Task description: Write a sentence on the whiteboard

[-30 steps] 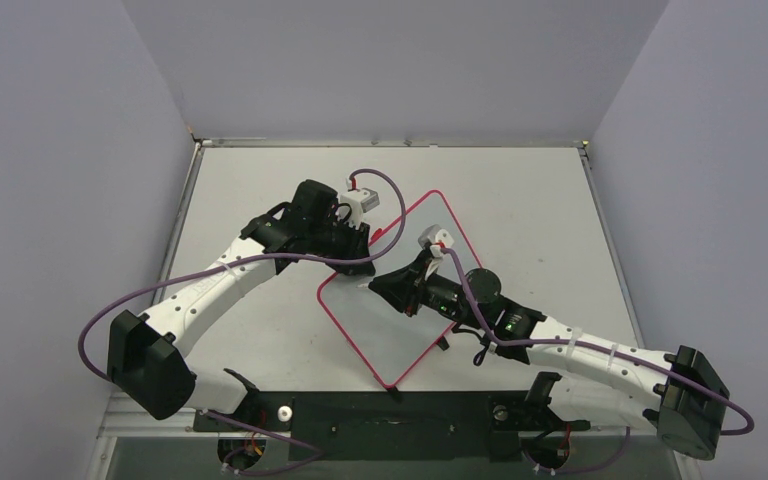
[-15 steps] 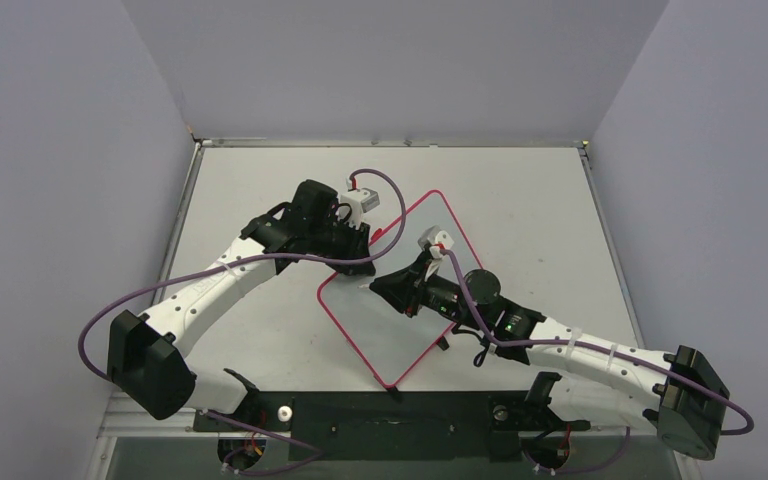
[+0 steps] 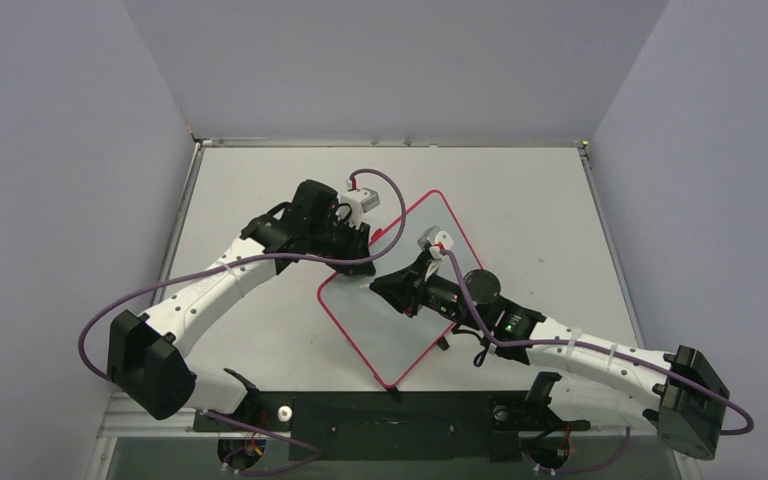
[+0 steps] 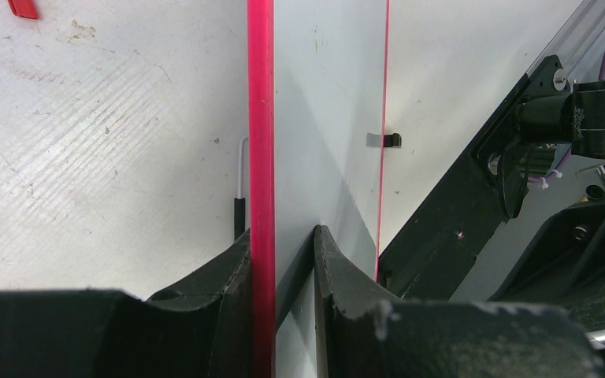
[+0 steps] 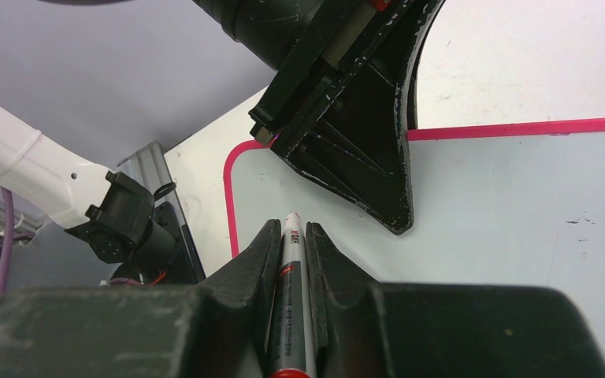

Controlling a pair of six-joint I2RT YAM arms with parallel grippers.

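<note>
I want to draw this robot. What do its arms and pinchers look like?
The left arm and right arm have white middle parts, black joints and black ends. A purple cable loops along each. The left gripper and right gripper are black, each with two curved fingers.

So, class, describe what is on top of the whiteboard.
The left gripper clamps the whiteboard by its red rim; the right gripper holds a marker over its white face. No writing shows. The right arm hides part of the board; whether the tip touches is unclear.
</note>
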